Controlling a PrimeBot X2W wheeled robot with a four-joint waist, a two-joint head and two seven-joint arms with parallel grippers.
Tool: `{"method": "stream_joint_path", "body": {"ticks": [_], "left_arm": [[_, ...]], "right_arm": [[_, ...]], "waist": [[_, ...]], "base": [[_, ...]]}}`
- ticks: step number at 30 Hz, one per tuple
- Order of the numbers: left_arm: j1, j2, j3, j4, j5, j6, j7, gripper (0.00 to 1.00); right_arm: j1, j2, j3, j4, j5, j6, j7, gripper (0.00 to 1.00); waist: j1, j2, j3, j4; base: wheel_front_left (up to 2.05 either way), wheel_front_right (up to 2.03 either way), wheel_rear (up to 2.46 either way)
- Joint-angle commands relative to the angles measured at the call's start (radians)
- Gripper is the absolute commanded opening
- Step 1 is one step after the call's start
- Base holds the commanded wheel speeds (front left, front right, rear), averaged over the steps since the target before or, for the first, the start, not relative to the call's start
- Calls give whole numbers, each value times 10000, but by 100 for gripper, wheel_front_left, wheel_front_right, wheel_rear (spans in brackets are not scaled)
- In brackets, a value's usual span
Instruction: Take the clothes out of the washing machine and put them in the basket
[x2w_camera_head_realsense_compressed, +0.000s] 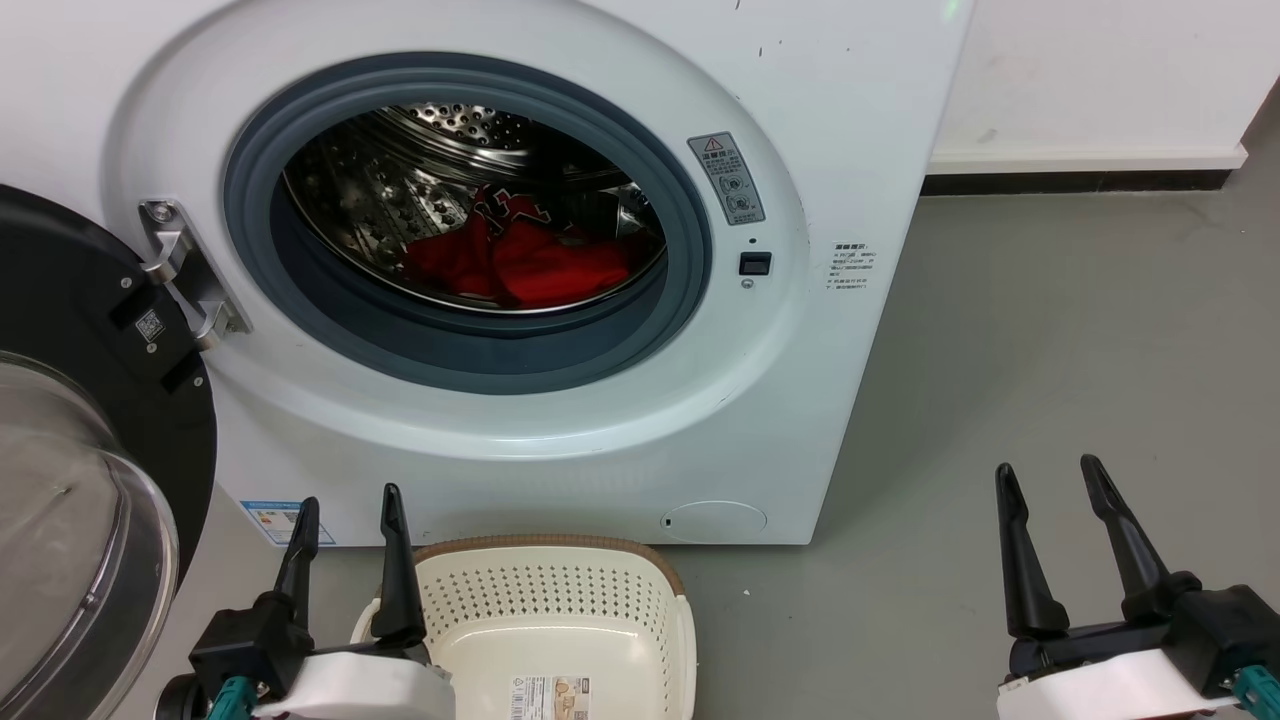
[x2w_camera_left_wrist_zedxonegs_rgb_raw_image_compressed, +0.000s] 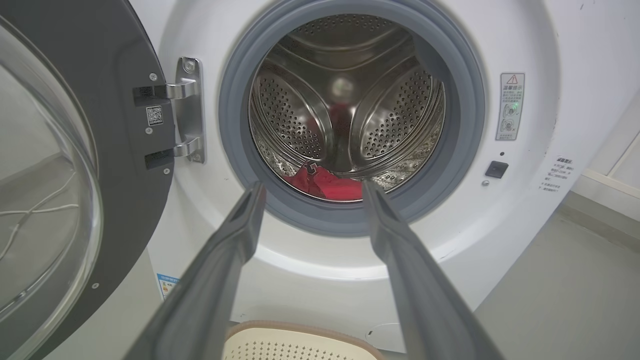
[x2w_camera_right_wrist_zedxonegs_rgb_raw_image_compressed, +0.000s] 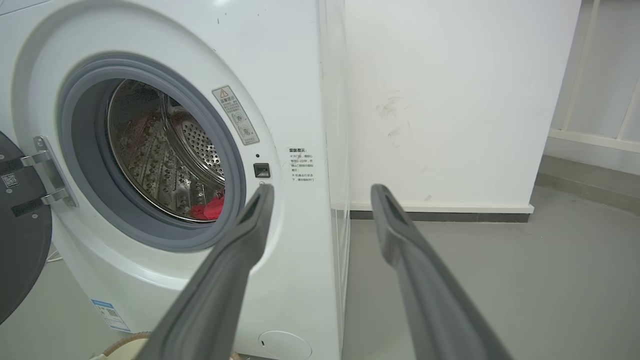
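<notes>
The left gripper (x2w_camera_head_realsense_compressed: 350, 500) is spread wide with nothing between its fingers. It hangs low before the washing machine (x2w_camera_head_realsense_compressed: 600, 430), just above the left rim of the basket (x2w_camera_head_realsense_compressed: 550, 546). The right gripper (x2w_camera_head_realsense_compressed: 1047, 468) is spread and empty too, over bare floor (x2w_camera_head_realsense_compressed: 1050, 330) well to the right of the machine. Both look parked in a ready pose, and I judge the reach into the drum (x2w_camera_head_realsense_compressed: 450, 125) is not yet begun.

The left one seems the natural choice. Its wrist view has the fingers framing the opening, while the right one's fingers point past the machine's right edge toward the wall (x2w_camera_right_wrist_zedxonegs_rgb_raw_image_compressed: 450, 100).

The clothes (x2w_camera_head_realsense_compressed: 540, 265) lie in a red heap at the bottom of the drum, near its front lip, behind the grey seal (x2w_camera_head_realsense_compressed: 450, 350). The door (x2w_camera_head_realsense_compressed: 60, 300) is swung fully open to the left, clear of the opening. The basket stands on the floor against the foot of the machine, right under the opening, probably so that a lifted garment has a short way down. What shows of it holds nothing red.

The head view looks down onto the heap and shows dark-and-white lettering on it, plus the label (x2w_camera_head_realsense_compressed: 550, 695) on the basket's base. The left wrist view looks level into the drum, to its back wall and ribs, with the seal hiding much of the heap. The right wrist view shows the machine's side and a sliver of red.
</notes>
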Motion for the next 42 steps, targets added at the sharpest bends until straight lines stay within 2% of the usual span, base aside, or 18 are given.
{"method": "stream_joint_path", "body": {"ticks": [1,21,42], "left_arm": [[76,35,-2,-71,254,-52,-98,100],[263,36,-24,-22,1549,91,-442,100],[363,36,28,187,1319,173,-430,100]], "right_arm": [[105,-39,23,-125,-282,-3,-104,100],[342,-34,74,-174,-1270,-3,-449,100],[372,-31,36,108,-641,-5,-428,100]], "waist": [[-1,0,4,4],[-1,0,49,11],[-1,0,17,-3]], "base": [[0,0,0],[0,0,0],[0,0,0]]}}
